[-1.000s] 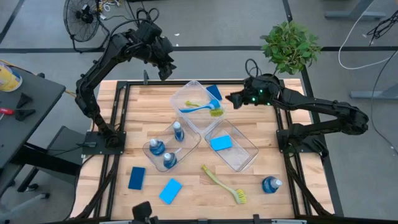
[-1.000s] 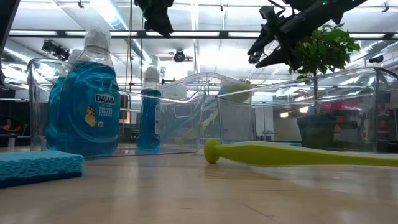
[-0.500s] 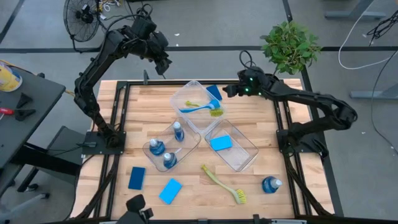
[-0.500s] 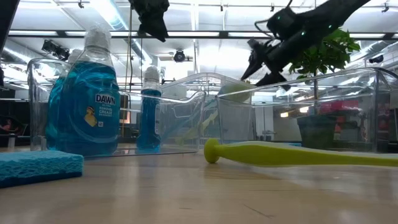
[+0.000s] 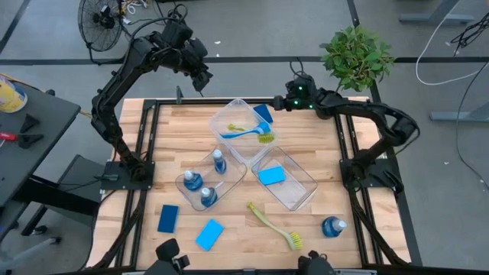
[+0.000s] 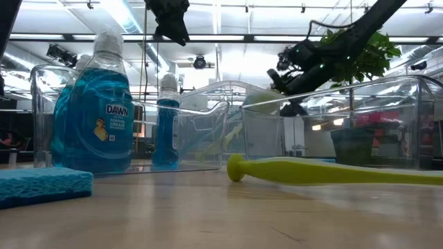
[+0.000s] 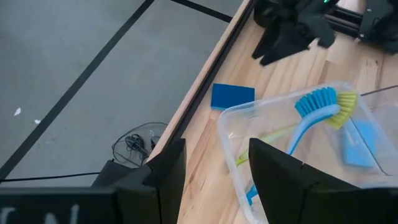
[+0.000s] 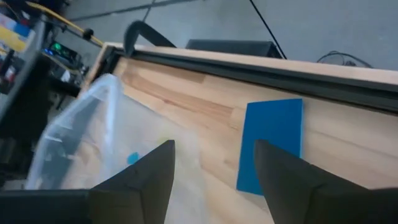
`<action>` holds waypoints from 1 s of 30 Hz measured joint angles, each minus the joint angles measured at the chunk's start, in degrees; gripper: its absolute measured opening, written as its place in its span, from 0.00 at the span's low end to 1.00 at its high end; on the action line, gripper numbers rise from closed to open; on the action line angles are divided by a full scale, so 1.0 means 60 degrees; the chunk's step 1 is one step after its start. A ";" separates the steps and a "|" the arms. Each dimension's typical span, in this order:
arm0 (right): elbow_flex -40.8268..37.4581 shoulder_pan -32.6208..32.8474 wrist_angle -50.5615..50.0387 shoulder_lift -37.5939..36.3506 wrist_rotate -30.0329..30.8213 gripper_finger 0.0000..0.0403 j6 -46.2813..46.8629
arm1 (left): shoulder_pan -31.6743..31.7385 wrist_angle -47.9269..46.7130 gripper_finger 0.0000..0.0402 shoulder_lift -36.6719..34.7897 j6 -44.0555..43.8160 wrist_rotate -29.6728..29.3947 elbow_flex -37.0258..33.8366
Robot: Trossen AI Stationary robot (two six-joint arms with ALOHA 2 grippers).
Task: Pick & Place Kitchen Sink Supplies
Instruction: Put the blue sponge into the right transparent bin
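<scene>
A dark-blue sponge lies flat on the wood by the far edge, beside the far clear bin, which holds a blue brush and a yellow-green one. My right gripper hangs open just right of that sponge, slanting down toward it. My left gripper stays open, high over the far left edge. Loose near the front lie a dark-blue sponge, a light-blue sponge, a yellow-green brush and a bottle.
A left clear bin holds three blue bottles; a right clear bin holds a light-blue sponge. A potted plant stands off the far right corner. Black frame rails run along the table's sides.
My right gripper has swung toward the table's far edge and come down, ending beside the dark-blue sponge at the far bin. Its fingers have stayed open. Nothing on the table has moved.
</scene>
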 joint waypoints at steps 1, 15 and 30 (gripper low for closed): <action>0.0071 0.0001 0.0001 0.0176 -0.0027 0.54 -0.0072 | -0.0004 0.0021 0.45 0.0000 0.0000 0.0000 0.0000; 0.1116 -0.0021 -0.0499 0.1854 0.0995 0.54 -0.0665 | 0.0000 0.0080 0.45 0.0000 -0.0007 -0.0033 0.0004; 0.1230 0.0056 -0.0317 0.2749 0.1560 0.54 -0.1419 | 0.0000 0.0189 0.45 0.0000 0.0000 -0.0288 0.0004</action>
